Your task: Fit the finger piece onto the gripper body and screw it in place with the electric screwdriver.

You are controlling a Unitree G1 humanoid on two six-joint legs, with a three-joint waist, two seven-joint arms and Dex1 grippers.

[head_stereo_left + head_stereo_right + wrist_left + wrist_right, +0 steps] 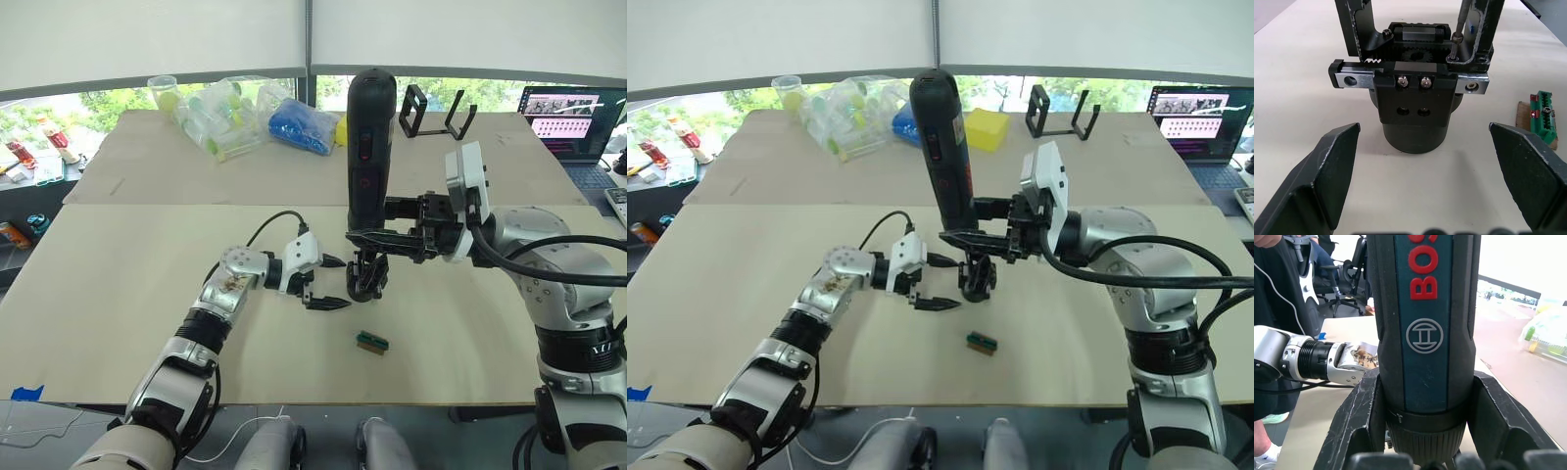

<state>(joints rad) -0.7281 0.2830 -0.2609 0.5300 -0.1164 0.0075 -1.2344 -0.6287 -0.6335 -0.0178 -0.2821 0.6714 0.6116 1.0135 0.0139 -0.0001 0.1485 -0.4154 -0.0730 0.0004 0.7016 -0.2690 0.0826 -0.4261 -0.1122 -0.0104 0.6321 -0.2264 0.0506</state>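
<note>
Nearest me, low on the table, sits the green block (pixel 371 341), not part of the job; just beyond it my left gripper (pixel 327 282) hovers w/ fingers (pixel 1327 166) spread wide & empty, aimed at the body (pixel 1415 105), which stands on its round base mid-table, between my two grippers; my right gripper (pixel 377 238) is clamped round the lower end of the driver (pixel 371 147), fingers hugging the barrel on both sides in the right wrist view; driver's long axis runs near vertical, top leaning slightly away from me, bit (pixel 1458 27) pointing down onto the top of the body near a screw at the rail's end; the body's rail lies crosswise to my left gripper's line, front plate w/ two bright screws facing it; progress, as I judge it: a black piece already stands on the body under the driver, so fitting looks done & we're in the screwing step; can't tell whether that screw is seated or how many remain; left to do: finish driving, lift the driver clear.
</note>
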